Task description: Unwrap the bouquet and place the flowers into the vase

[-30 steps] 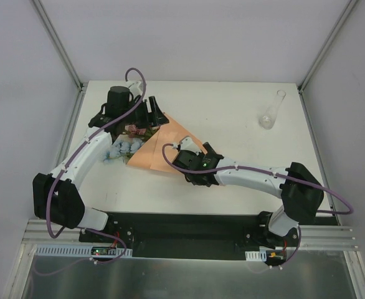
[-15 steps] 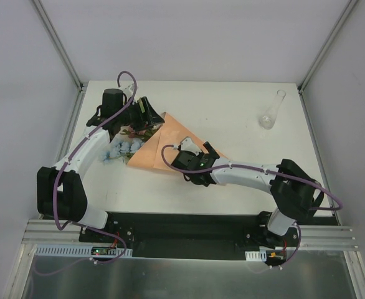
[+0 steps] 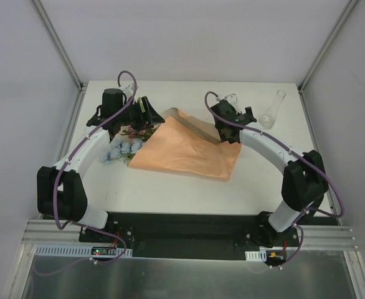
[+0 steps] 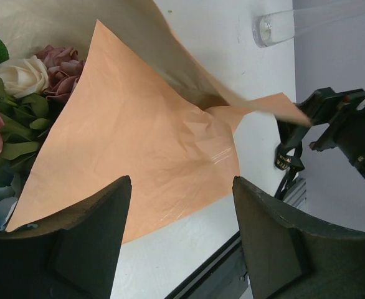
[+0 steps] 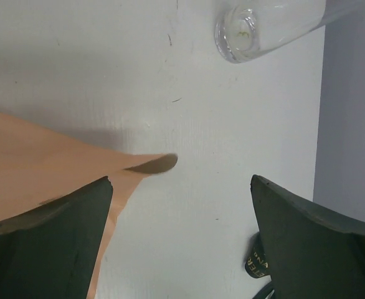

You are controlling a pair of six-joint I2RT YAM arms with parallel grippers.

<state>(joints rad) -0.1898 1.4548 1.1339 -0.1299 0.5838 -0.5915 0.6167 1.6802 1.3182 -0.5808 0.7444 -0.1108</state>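
Bouquet (image 3: 146,147) opened on table (image 3: 170,193): paper (image 3: 195,152) spread flat at centre, flowers (image 3: 121,148) at its left edge. Vase (image 3: 271,112) by far right corner. Left gripper (image 4: 181,180), right gripper (image 5: 181,180) gaping, empty.

Flowers (image 3: 123,148) left of paper sheet (image 3: 189,152); vase (image 3: 271,112) far right.

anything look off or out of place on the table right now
Nothing spilled or broken. The peach-orange paper sheet lies rumpled and spread on the white table, its corner by the open right claw curling up clear of the surface.
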